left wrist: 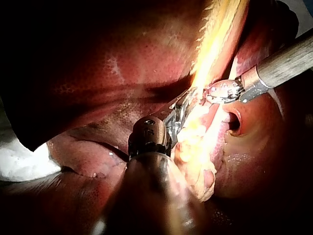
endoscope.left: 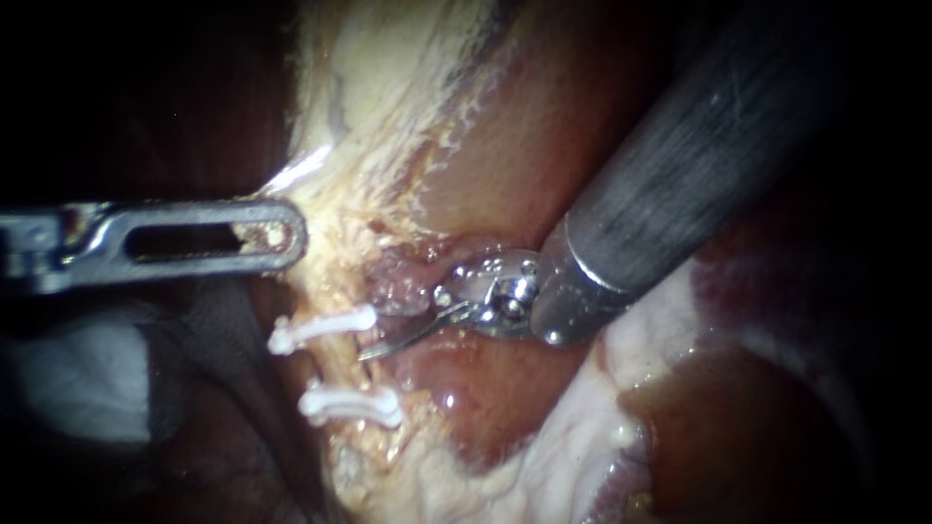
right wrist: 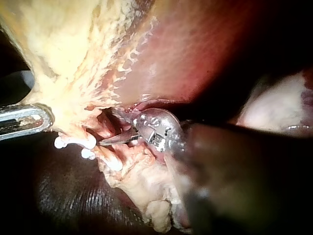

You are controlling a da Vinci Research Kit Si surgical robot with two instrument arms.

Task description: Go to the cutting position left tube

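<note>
Blades: the right instrument [endoscope.left: 393,325], a thick grey shaft ending in two thin, curved steel blades, stands with its blades parted. Reddish tissue sits in the gap and nothing is clamped.
Lower blade: its tip lies against the tube, just below the upper clip [endoscope.left: 325,327].
Upper blade: a pink lump of tissue mostly hides it in the endoscope view. The right wrist view shows it spreading away from the lower blade.
Tube, place: the pale, fat-coated tube [endoscope.left: 351,380] lies ahead of the blade tips, to the left of their hinge in the endoscope view.
Tube, axis: its long axis runs top to bottom in the endoscope view, with the lower end leaning slightly right. The blades meet it nearly crosswise.
Clips counted: two white plastic bars, the upper clip and the lower clip [endoscope.left: 351,406], both lie across the tube, one above the other and apart. The blade tip is between them, nearer the upper one.
Tubes counted: one can be made out.
Left instrument: the left instrument [endoscope.left: 282,233], with flat, slotted steel jaws on a level shaft, is clenched on the pale yellow fatty band [endoscope.left: 340,194] above the clips.
Instruments counted: two, with tips near each other but apart.
Beyond: smooth red-brown tissue [endoscope.left: 524,136] lies beside the right shaft.
</note>
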